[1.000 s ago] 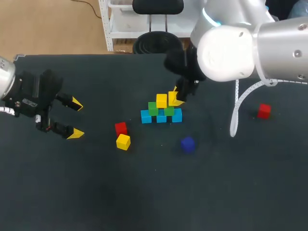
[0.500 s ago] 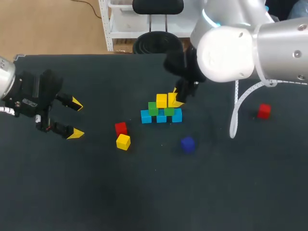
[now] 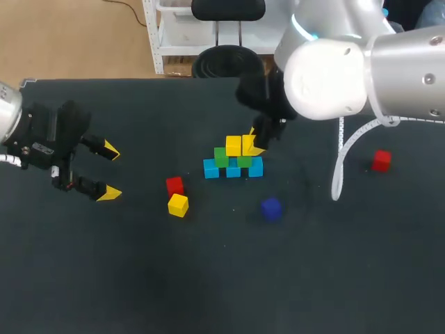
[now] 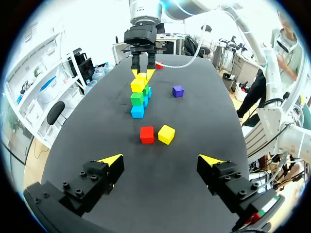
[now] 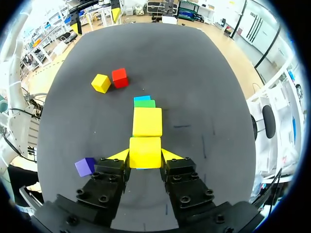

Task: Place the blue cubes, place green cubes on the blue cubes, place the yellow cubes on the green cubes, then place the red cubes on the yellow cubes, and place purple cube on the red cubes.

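Three blue cubes [image 3: 233,170] lie in a row mid-table with two green cubes [image 3: 221,157] on them. One yellow cube [image 3: 233,145] sits on the greens. My right gripper [image 3: 255,143] is shut on a second yellow cube [image 5: 145,152], holding it right beside the first [image 5: 147,122], over the right-hand green cube [image 3: 244,161]. Whether it rests on the green I cannot tell. My left gripper [image 4: 160,160] stands open and empty at the table's left [image 3: 104,170], well away from the stack [image 4: 137,98].
A loose red cube [image 3: 174,185] and yellow cube [image 3: 178,204] lie together left of the stack. A purple cube [image 3: 271,208] lies in front of it. Another red cube [image 3: 380,160] sits far right, past a white cable [image 3: 341,163] hanging from my right arm.
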Motion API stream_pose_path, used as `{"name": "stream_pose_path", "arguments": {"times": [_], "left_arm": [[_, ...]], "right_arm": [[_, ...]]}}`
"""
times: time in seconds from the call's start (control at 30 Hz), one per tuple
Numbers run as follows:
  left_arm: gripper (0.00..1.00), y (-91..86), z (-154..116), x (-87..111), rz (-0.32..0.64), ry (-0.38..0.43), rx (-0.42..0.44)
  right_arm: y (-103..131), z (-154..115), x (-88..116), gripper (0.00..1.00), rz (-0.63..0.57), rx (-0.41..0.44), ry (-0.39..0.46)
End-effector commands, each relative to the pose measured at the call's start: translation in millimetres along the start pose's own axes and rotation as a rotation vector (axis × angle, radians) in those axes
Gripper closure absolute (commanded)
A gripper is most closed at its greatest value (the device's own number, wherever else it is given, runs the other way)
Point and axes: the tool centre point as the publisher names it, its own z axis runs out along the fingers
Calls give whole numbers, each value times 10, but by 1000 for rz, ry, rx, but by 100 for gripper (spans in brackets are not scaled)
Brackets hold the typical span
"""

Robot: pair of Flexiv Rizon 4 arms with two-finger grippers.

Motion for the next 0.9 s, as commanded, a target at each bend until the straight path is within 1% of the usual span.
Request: {"name": "stream_pose_path", "arguments": {"times": [0.03,0.9], "left_arm": [[0,11,7,10,2,-3,1],[0,11,7,10,2,-3,1]], "right_arm": [[-2,1,-3,100,1,0,1],[2,23,3,100,3,-2,0]]}}
